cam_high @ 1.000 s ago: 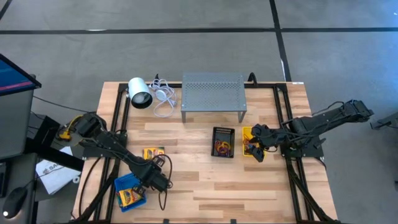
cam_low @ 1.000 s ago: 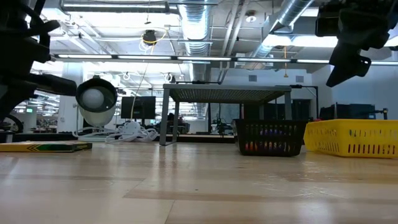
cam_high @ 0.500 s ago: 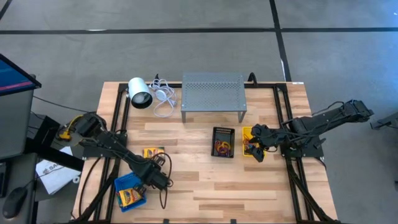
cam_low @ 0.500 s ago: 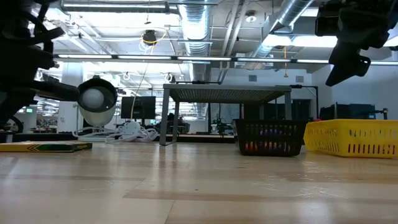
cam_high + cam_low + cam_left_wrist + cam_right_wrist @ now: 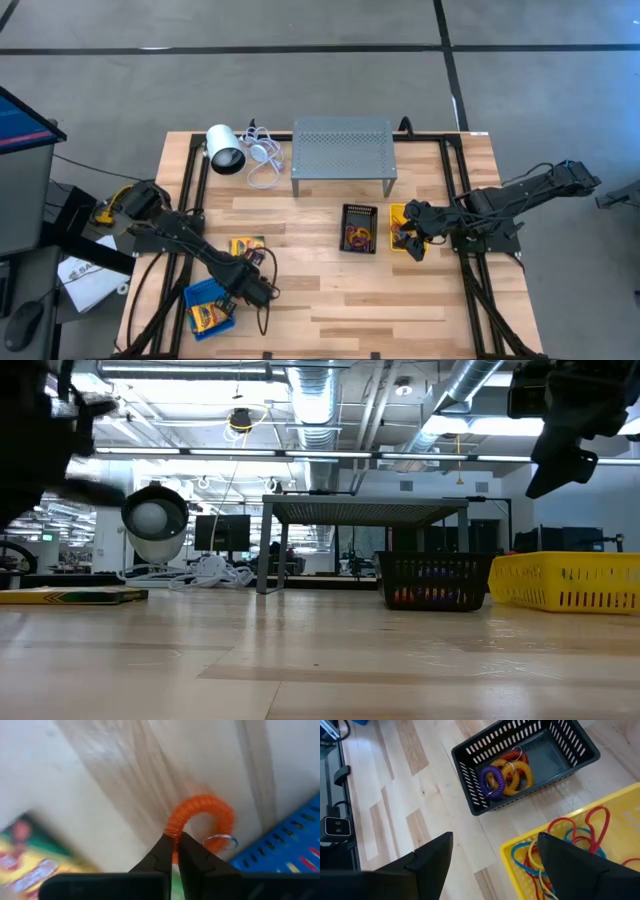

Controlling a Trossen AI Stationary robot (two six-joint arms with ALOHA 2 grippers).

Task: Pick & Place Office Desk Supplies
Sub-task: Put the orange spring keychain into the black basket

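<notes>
One orange coil loop point(image 5: 202, 822), probably light and springy, is pinched in your left gripper point(image 5: 173, 851) near the table's point(image 5: 330, 300) front-left corner; right gripper point(image 5: 492, 870) is open.

A light wooden tabletop point(image 5: 320, 300) carries a grey perforated stand point(image 5: 342, 150) and a white cylinder point(image 5: 225, 150) with a white cable point(image 5: 262, 160) at the back. A black bin point(image 5: 359, 228), a yellow bin point(image 5: 399, 228), a blue bin point(image 5: 207, 307) and a crayon box point(image 5: 245, 246) are set nearer the front.
</notes>
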